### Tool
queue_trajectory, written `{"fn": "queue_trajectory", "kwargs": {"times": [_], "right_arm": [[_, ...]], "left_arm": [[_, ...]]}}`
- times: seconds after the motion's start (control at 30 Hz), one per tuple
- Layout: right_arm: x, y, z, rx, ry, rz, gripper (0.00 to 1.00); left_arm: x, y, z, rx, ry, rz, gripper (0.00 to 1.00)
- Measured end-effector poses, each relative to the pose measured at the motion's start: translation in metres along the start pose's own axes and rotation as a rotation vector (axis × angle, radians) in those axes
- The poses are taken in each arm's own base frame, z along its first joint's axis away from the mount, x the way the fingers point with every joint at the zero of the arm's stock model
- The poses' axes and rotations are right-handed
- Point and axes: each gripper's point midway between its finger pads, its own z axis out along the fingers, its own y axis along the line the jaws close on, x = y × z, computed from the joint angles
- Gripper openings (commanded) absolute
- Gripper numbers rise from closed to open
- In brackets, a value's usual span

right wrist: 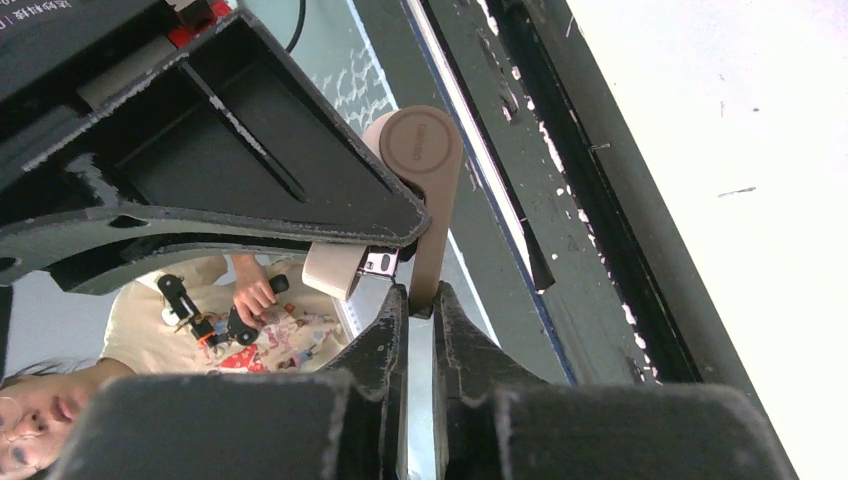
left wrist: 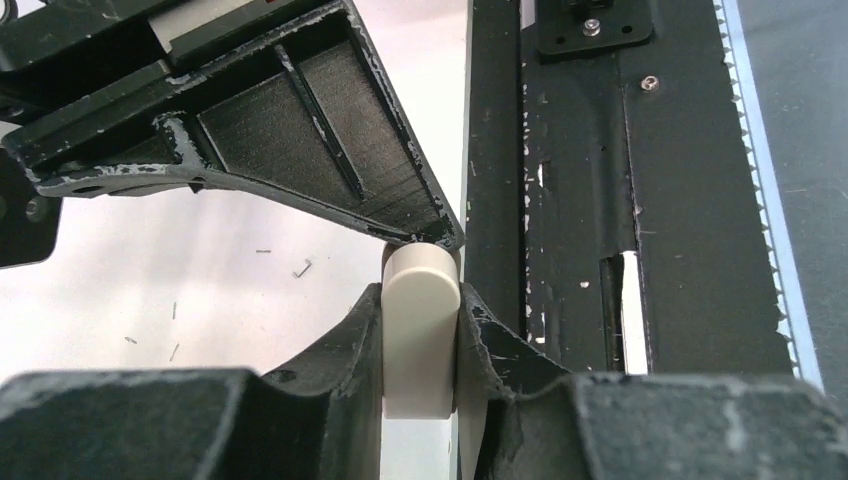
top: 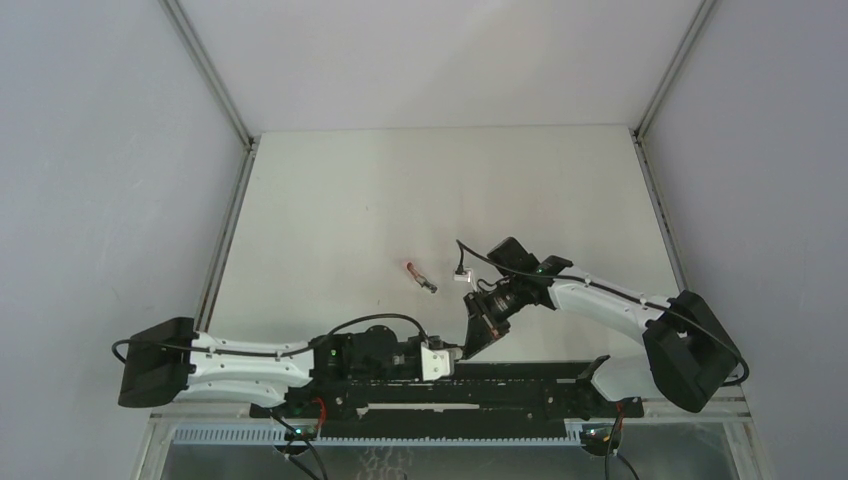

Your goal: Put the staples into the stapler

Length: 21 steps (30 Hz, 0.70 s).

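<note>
I judge loading not yet begun: stapler [top: 420, 277] lies alone at mid bench [top: 330, 200], staples out of sight, left claw [left wrist: 421, 345] and right claw [right wrist: 421, 303] both pinching a beige piece [left wrist: 420, 285] at the near edge.

1. The stapler [top: 420, 277] lay on the table [top: 400, 190], near its middle.
2. Nearer the bases, the left gripper [top: 447, 360] met the right gripper [top: 472, 345] above the rail [top: 520, 382].
3. A rounded piece [left wrist: 420, 340] sat between both grippers' fingers.
</note>
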Motion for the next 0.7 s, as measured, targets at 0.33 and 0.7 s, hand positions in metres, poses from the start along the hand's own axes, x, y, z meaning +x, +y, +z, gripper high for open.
{"fn": "queue_trajectory", "kwargs": {"times": [0.33, 0.7], "right_arm": [[-0.012, -0.013, -0.012, 0.020, -0.065, 0.045, 0.00], [-0.026, -0.028, -0.023, 0.020, -0.149, 0.083, 0.23]], "left_arm": [[-0.010, 0.006, -0.001, -0.035, -0.016, -0.067, 0.00], [-0.025, 0.025, -0.017, -0.146, -0.088, -0.136, 0.00]]}}
